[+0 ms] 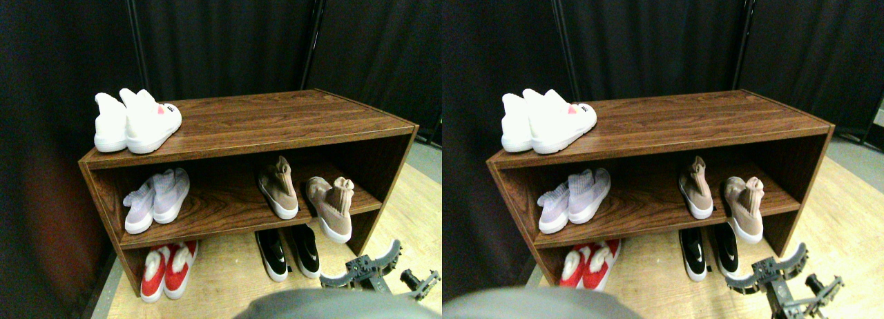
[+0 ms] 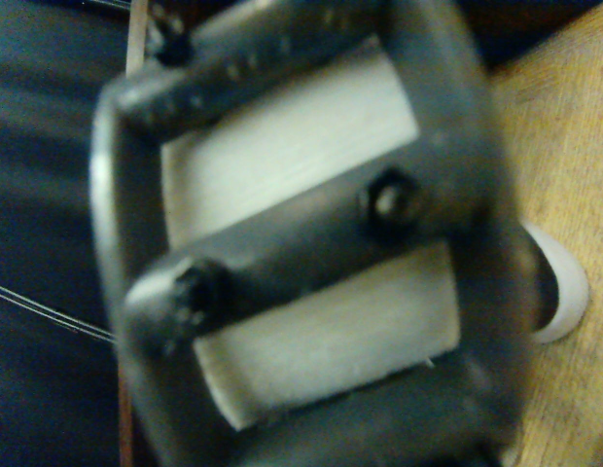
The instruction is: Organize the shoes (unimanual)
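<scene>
Dark curtains behind — wrist view blurred, pincer (image 1: 376, 272) frame hides shoe (image 2: 564, 297).

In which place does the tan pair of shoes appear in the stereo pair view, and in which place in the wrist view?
Stereo pair view: the tan shoes are on the right part of the middle shelf, above the black shoes on the floor.
Wrist view: not in it.
Shared landmark: the light wooden floor, which also shows along one edge of the wrist view.

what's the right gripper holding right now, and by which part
Nothing. The right gripper hangs open over the floor in front of the shelf, apart from the nearest shoes, the black slip-ons and the tan pair.
</scene>
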`<state>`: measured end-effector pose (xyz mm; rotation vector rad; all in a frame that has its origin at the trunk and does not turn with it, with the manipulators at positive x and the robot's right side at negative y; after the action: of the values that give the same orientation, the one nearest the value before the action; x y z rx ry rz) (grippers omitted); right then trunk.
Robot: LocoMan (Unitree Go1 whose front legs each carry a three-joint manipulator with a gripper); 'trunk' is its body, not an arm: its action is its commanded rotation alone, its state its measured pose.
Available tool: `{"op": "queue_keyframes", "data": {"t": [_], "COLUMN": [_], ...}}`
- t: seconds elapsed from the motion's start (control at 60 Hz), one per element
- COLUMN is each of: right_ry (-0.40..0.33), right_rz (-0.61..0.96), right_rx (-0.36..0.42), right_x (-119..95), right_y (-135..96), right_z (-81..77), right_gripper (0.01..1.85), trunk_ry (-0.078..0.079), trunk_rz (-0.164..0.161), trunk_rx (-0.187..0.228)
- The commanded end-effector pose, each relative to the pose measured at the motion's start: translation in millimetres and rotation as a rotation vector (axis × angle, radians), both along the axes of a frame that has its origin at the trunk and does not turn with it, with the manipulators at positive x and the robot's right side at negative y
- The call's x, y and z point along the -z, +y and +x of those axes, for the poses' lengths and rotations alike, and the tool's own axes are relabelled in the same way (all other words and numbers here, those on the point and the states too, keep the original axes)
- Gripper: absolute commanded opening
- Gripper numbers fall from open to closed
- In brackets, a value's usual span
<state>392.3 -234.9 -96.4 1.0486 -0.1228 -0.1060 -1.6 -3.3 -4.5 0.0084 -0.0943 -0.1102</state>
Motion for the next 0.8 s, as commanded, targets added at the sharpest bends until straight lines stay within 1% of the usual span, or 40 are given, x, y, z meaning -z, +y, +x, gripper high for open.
{"op": "queue_keyframes", "data": {"t": [0.017, 0.1, 0.133, 0.183, 0.233, 0.283, 0.35, 0.4, 0.433, 0.483, 0.617, 0.667, 0.8], "right_ry": [-0.054, -0.055, -0.050, -0.050, -0.051, -0.051, -0.034, -0.026, -0.025, -0.017, 0.008, 0.008, 0.022], "right_rz": [0.023, 0.081, 0.085, 0.083, 0.091, 0.092, 0.121, 0.115, 0.113, 0.111, 0.105, 0.141, 0.151], "right_rx": [0.002, 0.005, 0.025, 0.025, 0.039, 0.035, 0.026, 0.050, 0.052, 0.053, 0.057, 0.058, 0.038], "right_x": [-10, -10, -10, -10, -9, -9, -10, -10, -10, -7, -4, -1, 3], "right_y": [1, 1, 1, 1, 0, 0, -2, -2, -2, -2, -3, -4, -9], "right_z": [5.5, 10.5, 12.4, 14.7, 18.4, 19.9, 27.1, 31.2, 32.4, 39.4, 49.4, 53.3, 63.9], "right_gripper": [1.70, 1.67, 1.64, 1.62, 1.55, 1.56, 1.60, 1.61, 1.61, 1.62, 1.64, 1.59, 1.50], "trunk_ry": [0.006, 0.007, 0.007, 0.008, 0.008, 0.008, 0.008, 0.009, 0.009, 0.011, 0.011, 0.011, 0.013], "trunk_rz": [-0.017, -0.017, -0.017, -0.014, -0.013, -0.013, -0.016, -0.015, -0.015, -0.015, -0.013, -0.014, -0.017], "trunk_rx": [-0.002, -0.008, -0.008, -0.007, -0.006, -0.006, -0.008, -0.011, -0.011, -0.012, -0.011, -0.011, -0.014]}}
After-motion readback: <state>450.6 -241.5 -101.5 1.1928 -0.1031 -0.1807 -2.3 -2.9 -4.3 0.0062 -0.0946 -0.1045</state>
